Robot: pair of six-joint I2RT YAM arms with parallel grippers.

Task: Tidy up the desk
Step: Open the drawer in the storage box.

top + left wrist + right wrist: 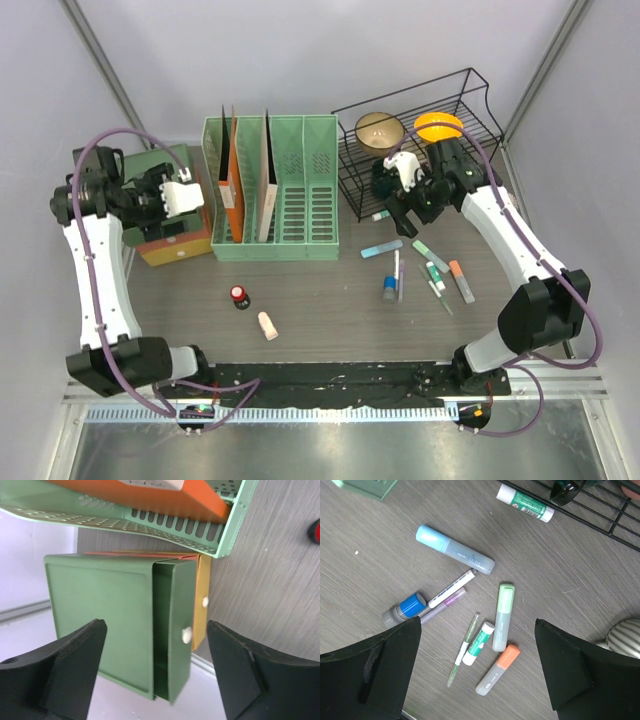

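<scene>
We cannot read the pens' (pixel 455 556) print. Left gripper (pixel 156 625) gapes over box (pixel 100 605); right gripper (pixel 477 621), likewise apart, over desk (pixel 570 570).

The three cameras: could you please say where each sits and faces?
Top external: above and behind the arms, looking down on the desk; both show in full.
Left wrist: just behind the open left pincer, looking down at a green box.
Right wrist: just behind the open right pincer, looking down at pens.
Shared: top and right wrist both show the pens.
</scene>
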